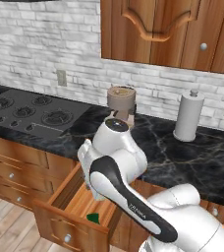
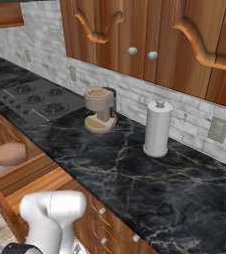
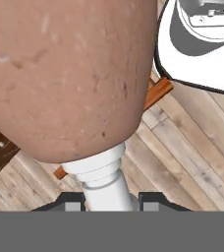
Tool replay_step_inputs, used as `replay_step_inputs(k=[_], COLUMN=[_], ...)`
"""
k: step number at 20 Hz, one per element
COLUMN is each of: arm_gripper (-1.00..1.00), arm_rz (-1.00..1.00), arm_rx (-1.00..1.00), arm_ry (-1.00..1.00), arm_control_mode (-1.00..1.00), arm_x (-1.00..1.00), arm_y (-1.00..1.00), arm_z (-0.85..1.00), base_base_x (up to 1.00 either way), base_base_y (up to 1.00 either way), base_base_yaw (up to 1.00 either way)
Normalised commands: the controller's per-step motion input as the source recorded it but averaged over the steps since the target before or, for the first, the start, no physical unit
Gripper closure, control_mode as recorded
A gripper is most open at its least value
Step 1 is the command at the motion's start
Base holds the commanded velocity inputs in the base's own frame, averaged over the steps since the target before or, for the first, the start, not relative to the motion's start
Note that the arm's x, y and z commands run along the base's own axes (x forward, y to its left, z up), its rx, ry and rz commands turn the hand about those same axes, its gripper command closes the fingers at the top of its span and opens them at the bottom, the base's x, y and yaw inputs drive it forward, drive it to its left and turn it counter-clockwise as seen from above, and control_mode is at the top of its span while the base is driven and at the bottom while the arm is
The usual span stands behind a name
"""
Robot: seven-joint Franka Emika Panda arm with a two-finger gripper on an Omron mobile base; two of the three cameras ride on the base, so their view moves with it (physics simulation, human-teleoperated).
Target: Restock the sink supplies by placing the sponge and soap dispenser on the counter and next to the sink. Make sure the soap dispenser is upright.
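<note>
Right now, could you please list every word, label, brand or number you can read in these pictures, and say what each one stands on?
"FRANKA": small white lettering on the dark band of the robot arm in the left base view; it is tiny, so the reading is only fairly sure.
Soap dispenser: no readable label on the brown side that faces the hand view.
Coffee machine, paper towel roll, stovetop: no text visible.

The soap dispenser (image 3: 65,74) is a mottled brown-tan with faint pale flecks, and its neck is white. The worktop (image 2: 149,183) is black marble run through with pale veins, over warm reddish-brown wooden cabinets (image 2: 135,30) with silver knobs. The back wall (image 1: 45,44) is whitish-grey brick. The paper-towel roll (image 2: 157,128) is white, the coffee machine (image 2: 100,106) tan. A dark green corner of the sponge (image 1: 93,218) shows in the orange-brown drawer (image 1: 74,197).
</note>
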Motion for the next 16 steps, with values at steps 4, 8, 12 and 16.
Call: replay_step_inputs(k=[4,8,12,16], arm_gripper=[1.00,1.00,1.00,1.00], arm_rz=[-0.03,0.00,0.00,0.00], arm_rx=[0.42,0.38,0.15,0.00], arm_ry=[0.00,0.00,0.02,0.08], arm_control_mode=[-1.00,-1.00,-1.00,-1.00], arm_x=[-0.16,0.00,0.00,0.00], arm_y=[-0.67,-0.11,0.00,0.00], arm_z=[0.52,0.62,0.56,-0.01], base_base_x=[0.00,0.00,0.00,0.00], base_base_y=[0.00,0.00,0.00,0.00], base_base_yaw=[0.00,0.00,0.00,0.00])
